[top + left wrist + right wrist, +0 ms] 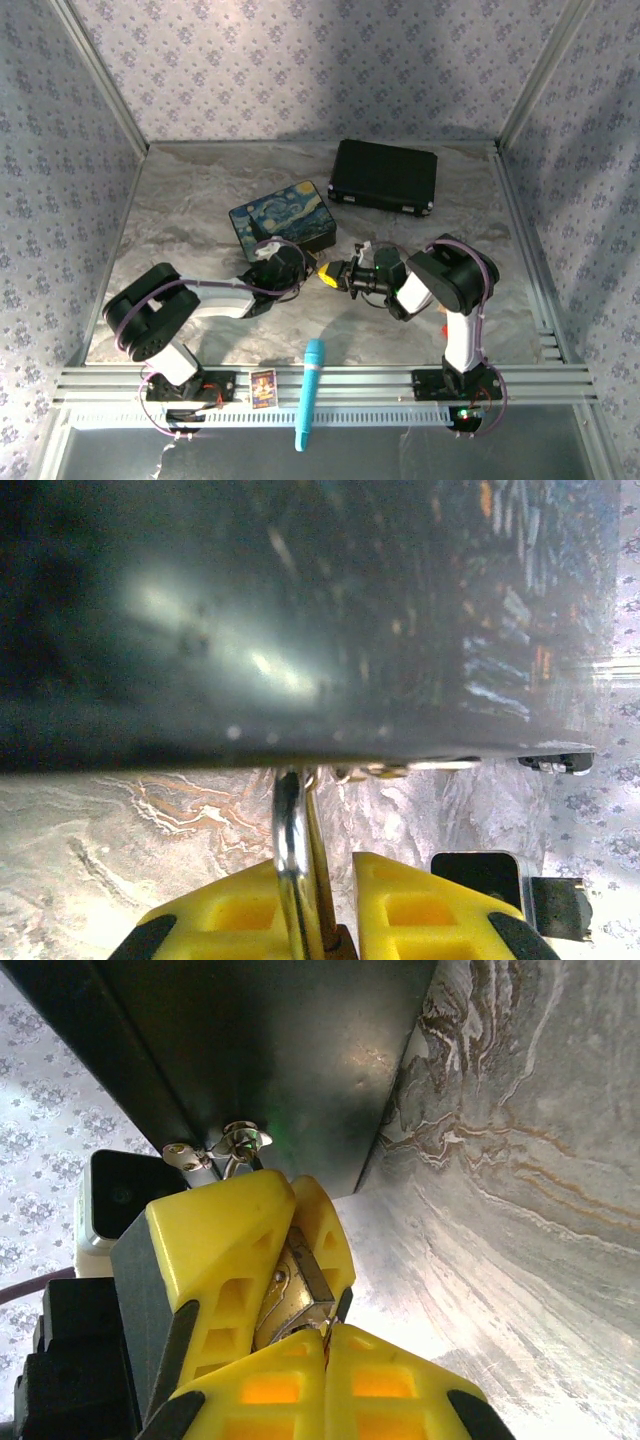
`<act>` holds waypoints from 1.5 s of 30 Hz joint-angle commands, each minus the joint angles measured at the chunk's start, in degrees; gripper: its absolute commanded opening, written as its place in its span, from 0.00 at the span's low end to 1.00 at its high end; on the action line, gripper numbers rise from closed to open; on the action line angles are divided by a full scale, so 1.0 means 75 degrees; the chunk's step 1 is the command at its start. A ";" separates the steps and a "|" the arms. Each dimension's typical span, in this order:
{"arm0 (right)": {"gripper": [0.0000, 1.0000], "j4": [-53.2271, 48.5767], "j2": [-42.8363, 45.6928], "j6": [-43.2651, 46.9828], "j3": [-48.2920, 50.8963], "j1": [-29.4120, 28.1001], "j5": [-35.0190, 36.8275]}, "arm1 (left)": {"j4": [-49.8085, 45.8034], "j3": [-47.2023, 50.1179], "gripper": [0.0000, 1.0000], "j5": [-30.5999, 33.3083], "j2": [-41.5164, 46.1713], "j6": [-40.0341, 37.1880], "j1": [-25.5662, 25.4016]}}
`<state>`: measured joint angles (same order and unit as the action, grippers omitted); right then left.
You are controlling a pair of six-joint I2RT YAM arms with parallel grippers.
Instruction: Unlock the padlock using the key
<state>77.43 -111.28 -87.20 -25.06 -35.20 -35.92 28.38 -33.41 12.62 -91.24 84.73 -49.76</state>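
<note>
Padlock [292, 1298] — tight between left jaws

A marble-patterned table [190, 200] carries a box painted with Starry Night [283, 222], which lies at an angle near the middle of the surface. Small silver latch fittings [440, 767] sit at the lower edge of its dark, glossy side wall. A flat black case [384, 177] with silver corner pieces lies toward the far edge, right of centre, near the painted box but apart from it. At the near edge a turquoise stick-shaped tool [309, 392] lies across the ribbed metal rail [380, 382]. Just left of the tool, a small picture card [262, 387] rests on the rail. Lilac floral wallpaper [300, 60] covers the surrounding walls.
</note>
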 commanded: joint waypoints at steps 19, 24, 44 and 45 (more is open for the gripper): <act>0.68 -1.0455 0.5738 0.9342 -0.0505 -0.0758 0.4375 | -0.1678 -0.0460 0.00 -0.1235 -0.0035 0.0907 -0.0128; 0.47 -0.9618 0.6112 1.1543 -0.0234 -0.1564 0.4791 | -0.2141 -0.0798 0.00 -0.1688 0.0035 0.0609 -0.0104; 0.24 -0.8127 0.3625 1.2189 -0.1337 -0.2605 0.5385 | -0.2244 -0.0712 0.00 -0.2075 0.0130 0.0606 -0.0268; 0.19 -0.8192 0.3557 1.2179 -0.1391 -0.2596 0.5371 | -0.2216 -0.0699 0.00 -0.2089 0.0125 0.0609 -0.0271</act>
<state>14.11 -83.07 3.99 -32.88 -54.74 3.44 12.58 -40.25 3.84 -90.17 85.93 -50.39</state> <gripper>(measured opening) 0.217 0.144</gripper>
